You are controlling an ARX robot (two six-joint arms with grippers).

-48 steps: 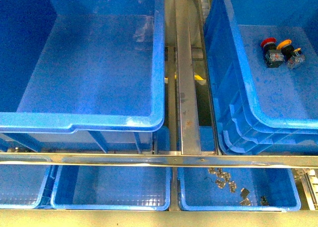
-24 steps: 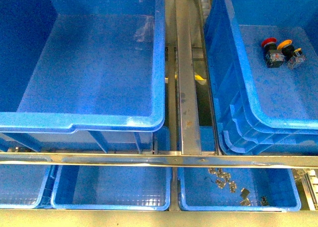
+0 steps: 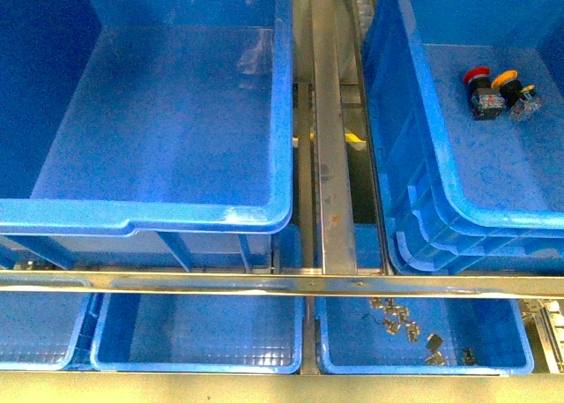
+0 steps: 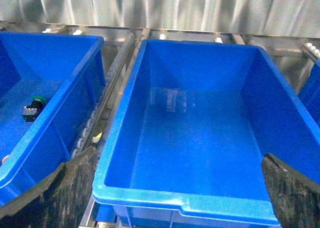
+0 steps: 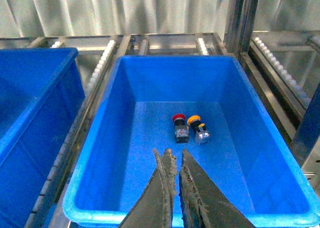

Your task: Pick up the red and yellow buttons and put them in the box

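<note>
Red button (image 5: 179, 126) and yellow button (image 5: 198, 127) side by side, centre frame, in right crate; right pincer (image 5: 174, 160) pressed together, left pincer (image 4: 170, 188) spread over empty box (image 4: 190, 138): spread, descend squarely.

Red button (image 5: 179, 120) and yellow button (image 5: 194, 121) lie side by side (touching) beyond the right jaws, inside the right crate.

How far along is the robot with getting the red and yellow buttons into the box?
Not begun: the red button and yellow button lie side by side on the floor of the right-hand blue box. In hand: nothing; the right gripper hangs shut and empty above that box, and the left gripper's fingers are spread wide over the empty middle crate. Left: pick both buttons and place them in the empty middle crate.
</note>
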